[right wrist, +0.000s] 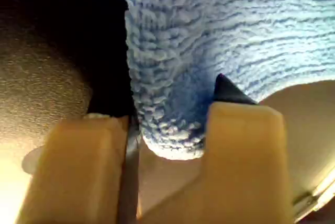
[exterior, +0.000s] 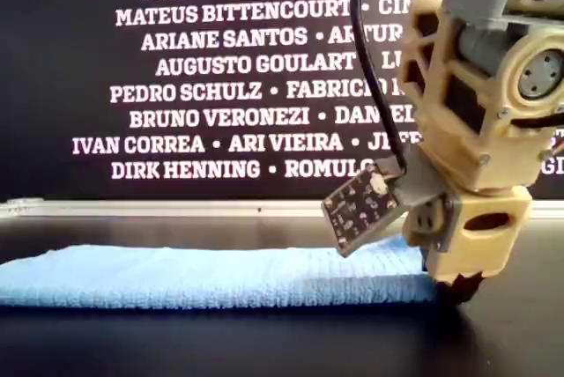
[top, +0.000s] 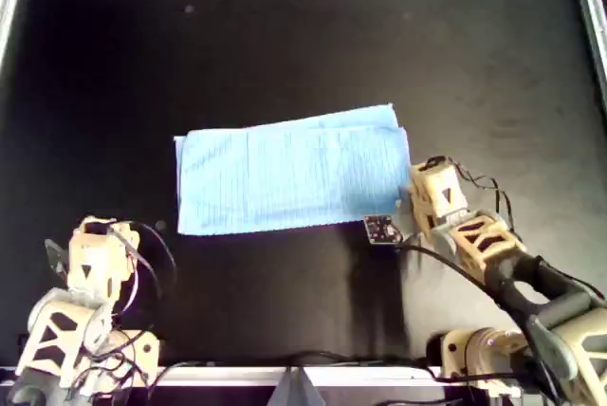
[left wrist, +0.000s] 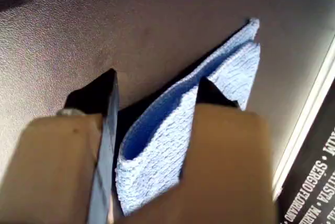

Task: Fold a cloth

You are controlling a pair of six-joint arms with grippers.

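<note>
Folded cloth [top: 294, 178] on a black table [top: 285, 36].
Overhead, one gripper [top: 417, 199] meets its 3 o'clock edge. The left gripper [left wrist: 157, 85] is open and away from the cloth; the right gripper [right wrist: 172, 103] grip is unclear.

White names are printed on the black backdrop [exterior: 176, 69] in the exterior view: "GUILHERME JURASZ…", "MATEUS BITTENCOURT", "ARIANE SANTOS", "AUGUSTO GOULART", "PEDRO SCHULZ", "BRUNO VERONEZI", "IVAN CORREA", "ARI VIEIRA", "DIRK HENNING" (others are cut off). "SERGIO" can be read on a black strip [left wrist: 314, 182] in the left wrist view.
</note>
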